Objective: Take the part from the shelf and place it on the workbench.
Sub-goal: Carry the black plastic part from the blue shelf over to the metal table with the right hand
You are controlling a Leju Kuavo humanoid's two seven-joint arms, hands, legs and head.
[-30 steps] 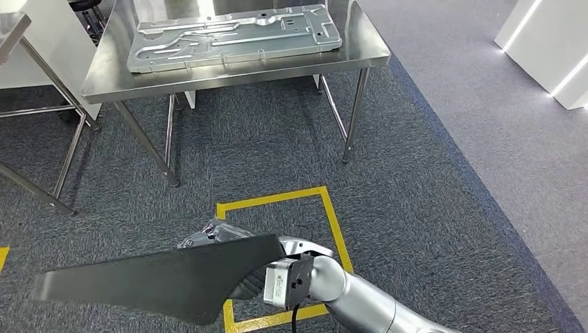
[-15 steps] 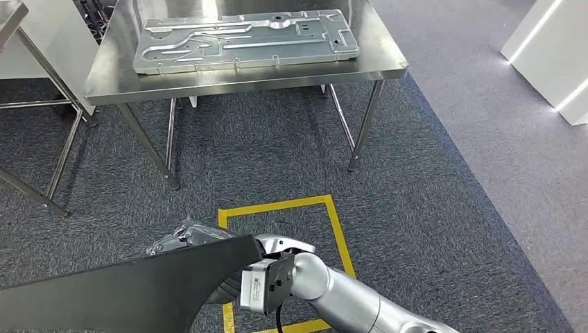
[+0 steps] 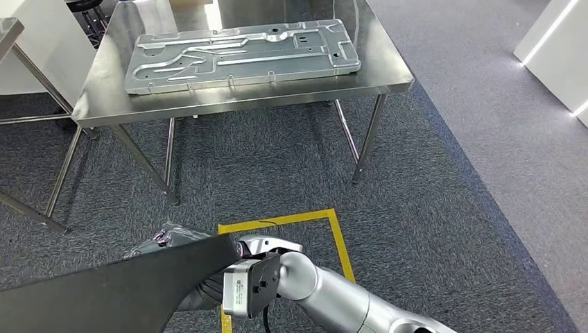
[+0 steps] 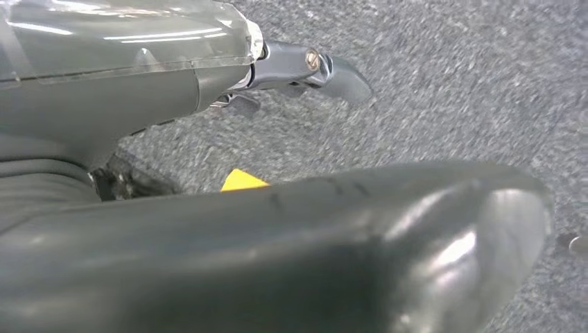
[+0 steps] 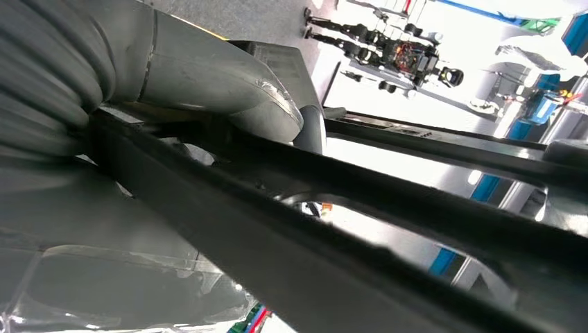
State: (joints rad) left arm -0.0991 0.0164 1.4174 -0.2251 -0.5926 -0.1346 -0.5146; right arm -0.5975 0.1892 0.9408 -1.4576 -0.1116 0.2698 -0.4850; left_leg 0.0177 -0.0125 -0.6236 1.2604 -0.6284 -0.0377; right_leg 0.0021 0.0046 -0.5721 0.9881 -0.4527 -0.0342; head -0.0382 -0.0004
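Observation:
My right hand (image 3: pixel 173 239) grips a long flat black part (image 3: pixel 111 295) low in the head view; the part runs out past the lower left edge of the picture. In the right wrist view the thumb (image 5: pixel 208 76) lies over the part's dark bars (image 5: pixel 291 229). Ahead stands the steel workbench (image 3: pixel 378 69), carrying a large stamped metal panel (image 3: pixel 243 52). My left hand (image 4: pixel 291 173) hangs over the carpet with nothing in it, its thumb (image 4: pixel 347 243) apart from its fingers (image 4: pixel 305 66).
A yellow tape square (image 3: pixel 340 236) marks the grey carpet between me and the workbench. A second steel table (image 3: pixel 10 31) with slanted legs stands at the left. White lit units (image 3: pixel 555 48) stand at the far right, beyond a lighter strip of floor.
The whole picture has shifted, so the camera moved; the workbench looks a little nearer. The black part now reaches past the lower left edge, still in my right hand.

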